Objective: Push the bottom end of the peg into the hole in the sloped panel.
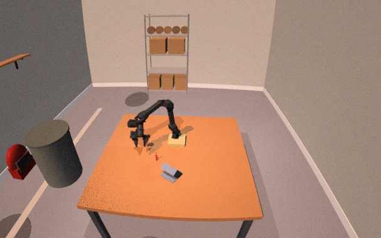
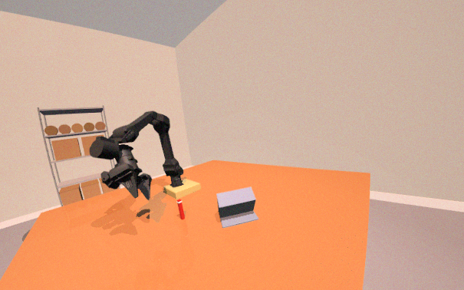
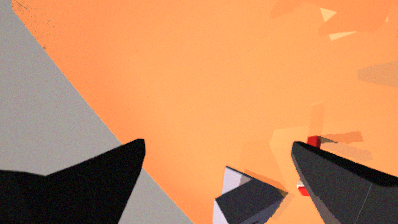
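A red peg [image 1: 156, 157] [image 2: 181, 210] with a white band near its top stands upright on the table; in the wrist view the right finger partly hides the peg [image 3: 313, 141]. The grey sloped panel [image 1: 171, 169] [image 2: 236, 195] [image 3: 232, 181] stands beside it, nearer the top camera; its hole cannot be made out. My gripper [image 1: 140, 146] [image 2: 143, 198] [image 3: 218, 147] is open and empty, pointing down above the table, to the left of the peg in the top and exterior views.
The arm's yellow base block [image 1: 176, 141] [image 2: 182, 189] sits on the orange table [image 1: 211, 189] [image 2: 300, 238] [image 3: 200, 75], behind the peg and panel in the top view. A dark bin [image 1: 55, 157] and a shelf rack [image 1: 167, 55] stand off the table.
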`<state>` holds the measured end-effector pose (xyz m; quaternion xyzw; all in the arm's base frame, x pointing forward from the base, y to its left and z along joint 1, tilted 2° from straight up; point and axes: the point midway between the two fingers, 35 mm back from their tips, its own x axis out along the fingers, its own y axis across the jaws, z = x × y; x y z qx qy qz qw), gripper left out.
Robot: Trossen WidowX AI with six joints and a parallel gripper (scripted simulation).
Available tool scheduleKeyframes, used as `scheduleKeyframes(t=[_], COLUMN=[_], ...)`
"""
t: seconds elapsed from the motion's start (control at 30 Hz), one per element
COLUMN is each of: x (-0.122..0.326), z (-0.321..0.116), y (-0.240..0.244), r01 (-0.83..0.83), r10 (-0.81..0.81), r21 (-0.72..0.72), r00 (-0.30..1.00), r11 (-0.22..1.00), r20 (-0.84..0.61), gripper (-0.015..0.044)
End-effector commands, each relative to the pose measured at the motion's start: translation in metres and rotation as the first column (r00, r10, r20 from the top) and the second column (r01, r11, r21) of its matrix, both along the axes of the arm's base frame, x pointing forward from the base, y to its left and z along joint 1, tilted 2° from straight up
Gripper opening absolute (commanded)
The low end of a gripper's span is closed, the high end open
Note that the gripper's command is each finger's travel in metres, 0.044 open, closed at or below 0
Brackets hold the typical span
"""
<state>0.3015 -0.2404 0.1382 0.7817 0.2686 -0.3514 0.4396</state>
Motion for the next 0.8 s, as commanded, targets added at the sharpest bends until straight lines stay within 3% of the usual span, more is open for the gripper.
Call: scheduleKeyframes(t=[0.0,0.37,0.77], x=[0.002,0.008,0.012], z=[-0.004,-0.012,-0.019], y=[0.008,0.030,0.052], r01=[-0.092,-0.368,-0.645], r10=[0.091,0.349,0.596], r21=[-0.061,-0.205,-0.305], r00=[0.995,0.929,0.764], r11=[0.994,0.907,0.700], r20=[-0.029,-0.124,-0.248], gripper=[0.0440,0.0440,0.0440])
